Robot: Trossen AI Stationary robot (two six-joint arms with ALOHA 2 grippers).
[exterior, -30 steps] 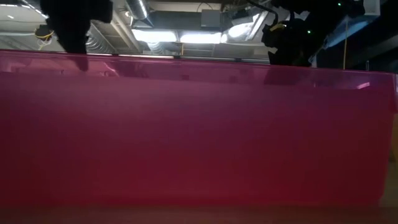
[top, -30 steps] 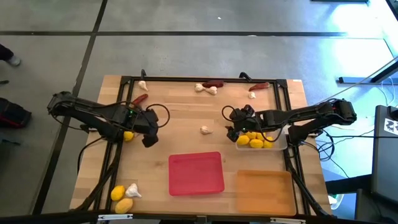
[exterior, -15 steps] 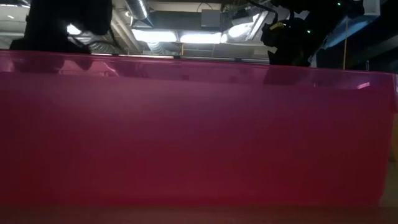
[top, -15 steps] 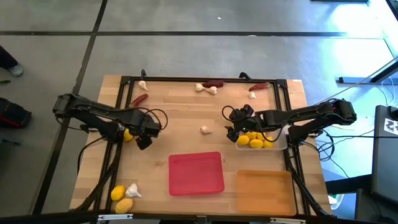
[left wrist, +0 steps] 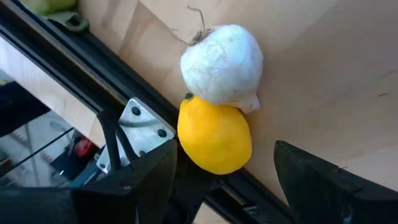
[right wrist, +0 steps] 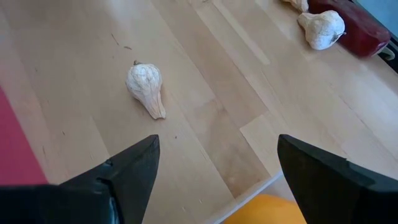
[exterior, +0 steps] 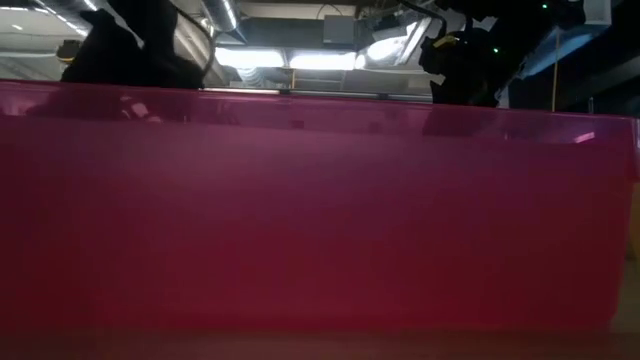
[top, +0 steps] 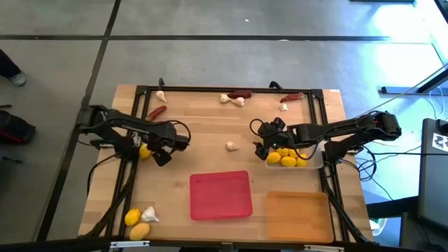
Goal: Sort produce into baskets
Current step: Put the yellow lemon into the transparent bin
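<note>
The produce is scattered. About five lemons (top: 285,158) lie in my clear tray (top: 316,164) at the right edge of the table (top: 210,133), and one lemon (top: 144,151) sits on the wood at the left, just under my left gripper (top: 162,155). Two more lemons (top: 136,224) and a garlic (top: 150,213) lie near the front left corner. A lone garlic (top: 231,145) rests mid-table; garlic bulbs (top: 232,99) and chilies (top: 240,94) line the far edge, with one chili (top: 157,111) at far left. The red tray (top: 220,194) sits front centre, the orange tray (top: 297,214) front right, both bare.

My left arm reaches in from the left edge, low and bent, gripper tilted down toward the front. Its wrist view shows wide-spread fingers (left wrist: 146,180) holding nothing, framing a lemon (left wrist: 214,137) that touches a garlic (left wrist: 222,63), beside the black frame rail (left wrist: 93,81).

My right arm stretches in from the right side, gripper (top: 264,148) at the clear tray's inner end, just beside the lemons. Its fingers (right wrist: 118,174) stand wide and hold nothing; ahead lies the lone garlic (right wrist: 147,88) on bare wood, with more garlic (right wrist: 321,28) and a chili (right wrist: 354,31) farther off.

Open wood lies between the two grippers and behind the red tray. In the low view the red tray's wall (exterior: 320,210) fills nearly everything, with dark arm shapes and the lit ceiling above it.
</note>
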